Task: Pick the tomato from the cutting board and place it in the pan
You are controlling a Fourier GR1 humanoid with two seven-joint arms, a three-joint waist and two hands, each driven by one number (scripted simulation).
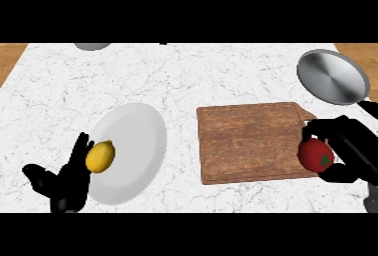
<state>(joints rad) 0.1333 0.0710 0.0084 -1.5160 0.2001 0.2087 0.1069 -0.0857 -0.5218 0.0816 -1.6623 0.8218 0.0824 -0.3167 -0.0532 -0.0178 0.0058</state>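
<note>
A red tomato [317,156] with a green stem mark sits at the right edge of the brown wooden cutting board [247,141]. My right hand [351,145] curls round the tomato, fingers above it and thumb below. The grey metal pan [332,76] lies at the far right, beyond the board, its dark handle pointing toward my right hand. At the lower left my left hand [65,177] rests open with fingers up, beside the white plate.
A white plate [136,150] at the left of the board holds a yellow lemon [100,156]. A grey round object [92,46] shows at the counter's far edge. The counter is white marble, with wooden floor at both far corners.
</note>
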